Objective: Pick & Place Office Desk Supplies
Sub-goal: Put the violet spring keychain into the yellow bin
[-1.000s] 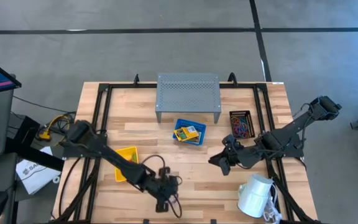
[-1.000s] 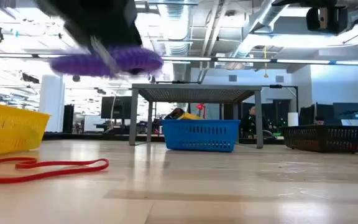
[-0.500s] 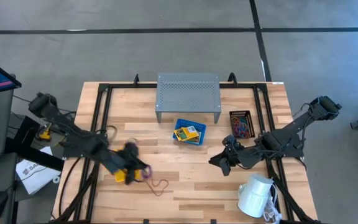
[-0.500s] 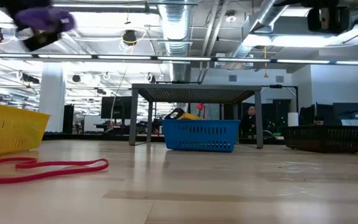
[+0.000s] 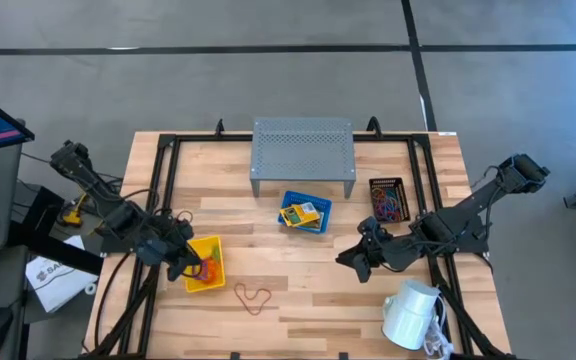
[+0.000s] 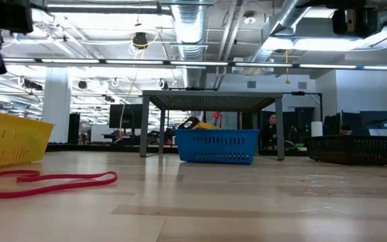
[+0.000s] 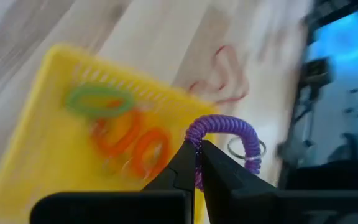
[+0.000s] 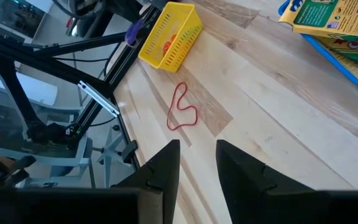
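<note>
My left gripper is shut on a purple coiled loop above the left part of the yellow bin. The bin holds green and orange loops. A red loop lies flat on the table near the bin. The blue bin holds yellow printed packets. The black mesh bin holds several coloured loops. My right gripper is open and empty, right of the table's middle. My left gripper pinches one spot of the purple loop's coil between its two shut fingertips. The rest of the ring stands out past the fingertips. The loop is lifted clear, above the yellow bin.
A grey perforated riser stands at the far middle. A white mug lies at the near right corner. Black frame rails run along both table sides. Bare wood lies between the red loop and my right gripper.
My left gripper has gone from the table's near middle toward the left edge and a little toward the far edge, carrying the purple loop to above the yellow bin. The red loop has stayed on the table.
</note>
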